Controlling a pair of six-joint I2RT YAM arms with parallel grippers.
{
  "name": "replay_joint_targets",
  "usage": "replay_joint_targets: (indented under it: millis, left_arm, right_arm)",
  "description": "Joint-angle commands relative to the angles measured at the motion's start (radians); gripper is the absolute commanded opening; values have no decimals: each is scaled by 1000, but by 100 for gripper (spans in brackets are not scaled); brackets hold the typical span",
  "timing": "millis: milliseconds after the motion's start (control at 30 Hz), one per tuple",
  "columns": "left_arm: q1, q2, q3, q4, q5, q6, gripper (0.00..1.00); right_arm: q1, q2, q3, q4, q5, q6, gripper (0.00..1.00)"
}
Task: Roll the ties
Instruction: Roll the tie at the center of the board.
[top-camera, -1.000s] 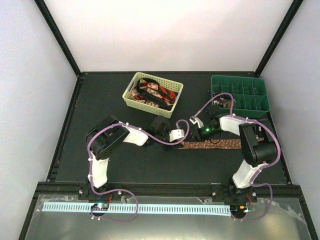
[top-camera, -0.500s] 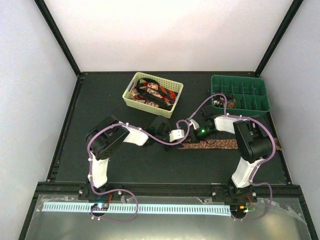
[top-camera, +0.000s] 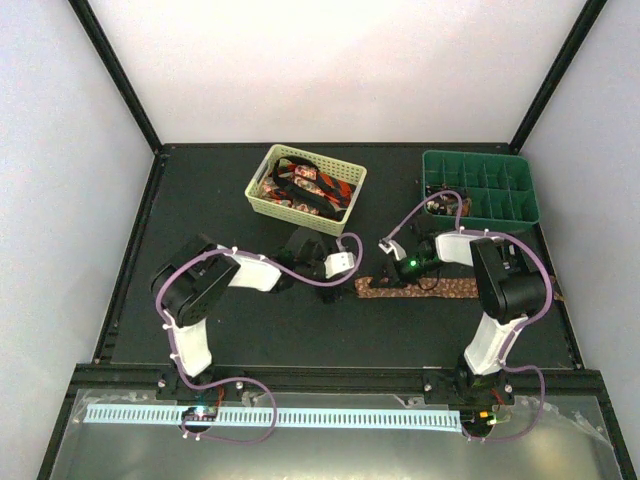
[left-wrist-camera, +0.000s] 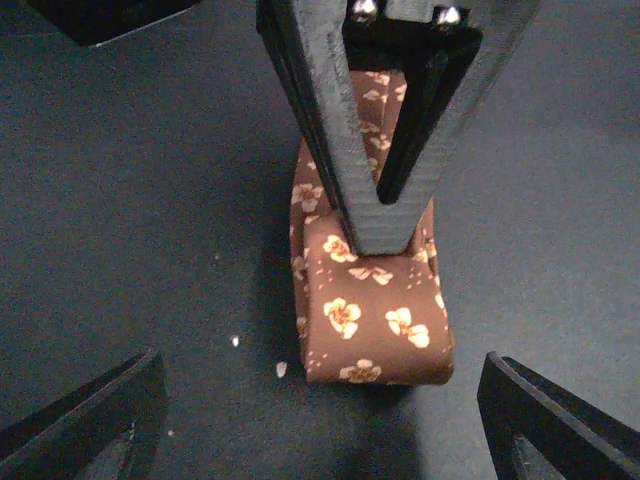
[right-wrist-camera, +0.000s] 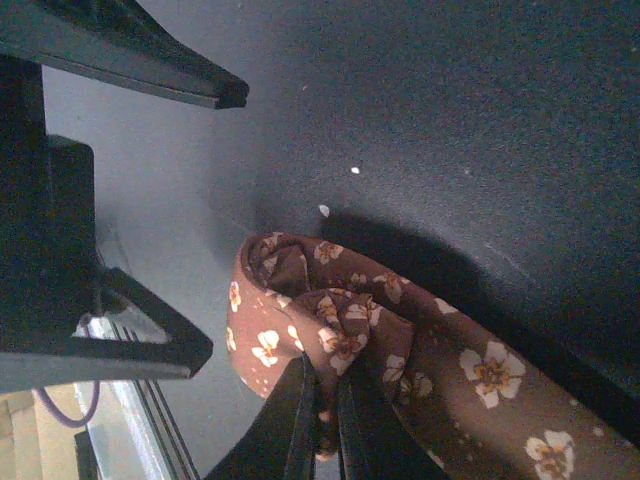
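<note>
Midway across the dark worktop (top-camera: 230, 330), a brown tie (top-camera: 430, 289) with pale flowers lies flat and runs out to the right, its left end folded over into a short roll. The right claw (right-wrist-camera: 327, 400) is pinched shut on that folded end. The left claw (top-camera: 345, 266) gapes wide just beside the roll, both fingers clear of the fabric. Farther back, red-and-black ties (top-camera: 310, 187) fill a yellow basket (top-camera: 296, 210), and a green divided tray (top-camera: 500, 228) sits at the far right.

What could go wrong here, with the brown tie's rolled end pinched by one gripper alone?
The right gripper pinches just the top of the fold in the brown tie; it may spring open or slip free. The left gripper stands open, apart from it, so nothing braces the roll.
</note>
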Motion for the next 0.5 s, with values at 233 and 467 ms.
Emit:
replay_joint_targets:
  millis: [233,467]
  left_arm:
    - [-89,147,57,91,-30,3,99]
    - [-120,207,107,45,-39,23,86]
  right_arm:
    - [-8,9,-35,23,-22,1,2]
    - [-8,-31,-49,39,-73,11,2]
